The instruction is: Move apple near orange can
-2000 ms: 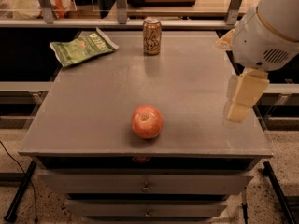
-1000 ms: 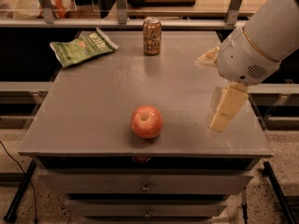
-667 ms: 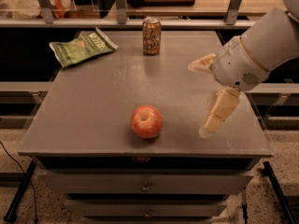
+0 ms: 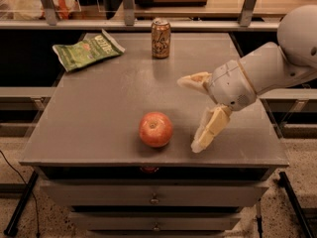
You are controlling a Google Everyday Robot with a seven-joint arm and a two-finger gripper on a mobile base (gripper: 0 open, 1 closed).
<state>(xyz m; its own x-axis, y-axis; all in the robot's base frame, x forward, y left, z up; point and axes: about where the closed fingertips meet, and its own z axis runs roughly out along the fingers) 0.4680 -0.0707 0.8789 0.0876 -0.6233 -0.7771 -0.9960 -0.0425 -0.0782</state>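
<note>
The red-orange apple [image 4: 155, 129] sits near the front edge of the grey table [image 4: 99, 113], slightly right of its middle. The orange can [image 4: 160, 38] stands upright at the back of the table, well behind the apple. My gripper [image 4: 188, 114] comes in from the right on a white arm and hangs just right of the apple, a little apart from it. It is open and empty: one pale finger [image 4: 193, 81] points left above the table, the other [image 4: 209, 131] points down toward the front edge.
A green chip bag [image 4: 86, 48] lies at the back left of the table. A rail with metal posts [image 4: 128, 4] runs behind the table. Drawers [image 4: 153, 197] sit below the front edge.
My gripper has swung left and lower from the table's right side toward the apple. The apple, can and bag have not moved.
</note>
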